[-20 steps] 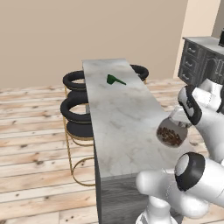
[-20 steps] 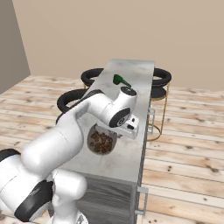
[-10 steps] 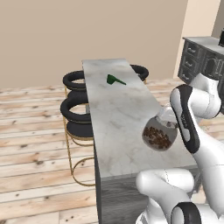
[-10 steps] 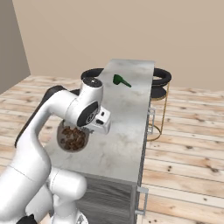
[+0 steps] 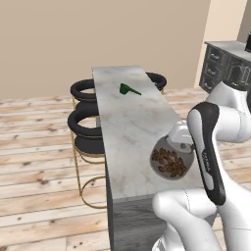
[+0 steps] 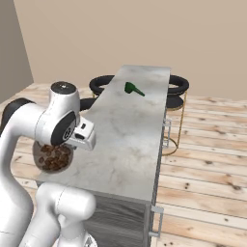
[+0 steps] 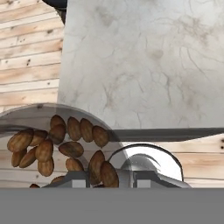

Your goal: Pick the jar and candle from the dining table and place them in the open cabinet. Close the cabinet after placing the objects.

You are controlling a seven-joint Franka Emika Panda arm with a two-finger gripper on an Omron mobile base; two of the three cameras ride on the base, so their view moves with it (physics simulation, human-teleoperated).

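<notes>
Marble dining table [image 5: 128, 128], jaws gripping jar [image 5: 169, 160] aloft, hand cam: nuts inside

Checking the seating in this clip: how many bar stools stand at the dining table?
3: two side by side along one long side, one opposite. Others may be hidden.

A small green object [image 5: 129, 89] lies on marble. Black round stools [image 5: 87, 120] with gold legs stand on the wooden floor [image 5: 39, 171].
</notes>
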